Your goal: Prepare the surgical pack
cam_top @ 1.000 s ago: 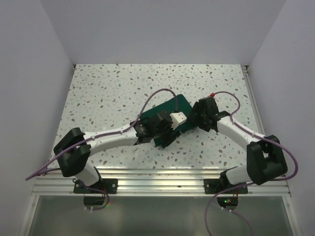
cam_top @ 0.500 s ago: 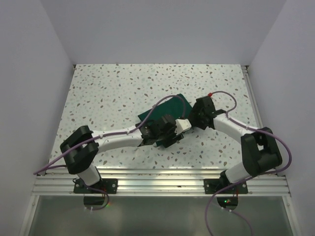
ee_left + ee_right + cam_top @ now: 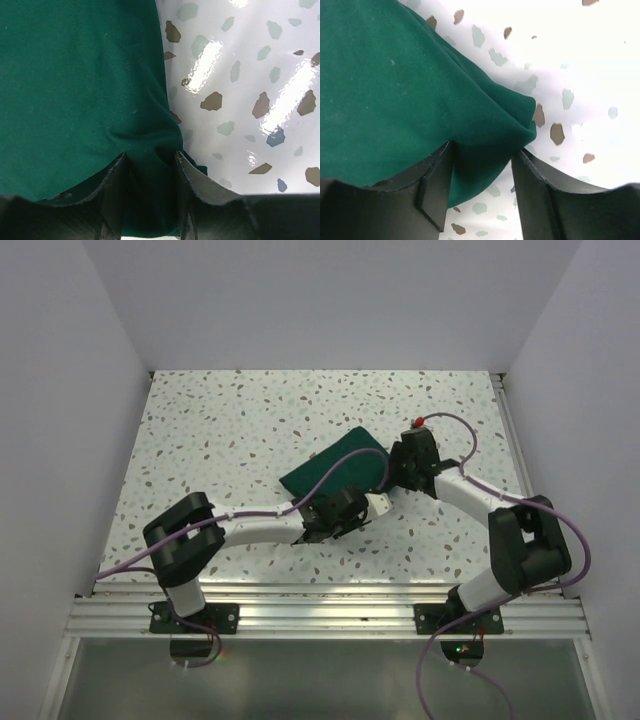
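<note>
Your left claw (image 3: 150,160) pinches a drape (image 3: 330,465) fold, right claw (image 3: 482,160) straddles its corner, clamp unclear; pack looks barely started.

The top camera looks down from high behind the arms (image 3: 260,528) and takes in the whole speckled table (image 3: 220,430). Each wrist camera peers along its own fingers (image 3: 116,200), pressed close to the green cloth (image 3: 330,466), which all three views share.

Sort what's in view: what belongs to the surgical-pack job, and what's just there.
Job:
- drape
- left gripper, drape between its fingers
- right gripper, a drape corner between its fingers

Just there:
- table
- cables
</note>
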Tool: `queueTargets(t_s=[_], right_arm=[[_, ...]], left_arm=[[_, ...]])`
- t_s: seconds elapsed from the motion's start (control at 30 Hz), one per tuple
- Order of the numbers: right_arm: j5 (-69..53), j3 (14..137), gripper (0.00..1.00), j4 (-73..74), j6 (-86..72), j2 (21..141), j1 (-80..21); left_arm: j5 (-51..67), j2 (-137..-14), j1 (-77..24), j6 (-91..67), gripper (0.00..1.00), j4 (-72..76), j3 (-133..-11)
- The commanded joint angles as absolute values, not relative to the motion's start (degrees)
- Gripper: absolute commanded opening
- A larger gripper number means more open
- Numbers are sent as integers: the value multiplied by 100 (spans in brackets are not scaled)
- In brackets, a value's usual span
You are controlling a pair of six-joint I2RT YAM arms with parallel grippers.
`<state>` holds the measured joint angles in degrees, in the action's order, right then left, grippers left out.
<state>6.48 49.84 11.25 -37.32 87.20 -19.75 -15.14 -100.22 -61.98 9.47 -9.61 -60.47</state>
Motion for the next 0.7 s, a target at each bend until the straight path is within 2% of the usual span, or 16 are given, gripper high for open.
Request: queueTargets(t_s=[0.0,0.13,0.3,0.5,0.67], right_arm=[[704,5326,51,485,-3085,8876,-1741],[448,5396,42,273,-2962,9052,-1573],[439,5475,44,88,-2778,9167,-1529],[554,5686,58,114,-2523,9150,-1503],[650,5950,69,298,-2470,9184,-1468]], left_arm=[[-1994,-10151,-6293,888,40,-1116,-5986],[-2162,-10011,-6363,765,35,-1125,-5810],[-2294,-9818,-6583,694,36,-1169,-5695],[-2382,-9800,-6759,598,40,-1283,-5660],[-2391,-9519,-6759,510,54,-1152,-5616]])
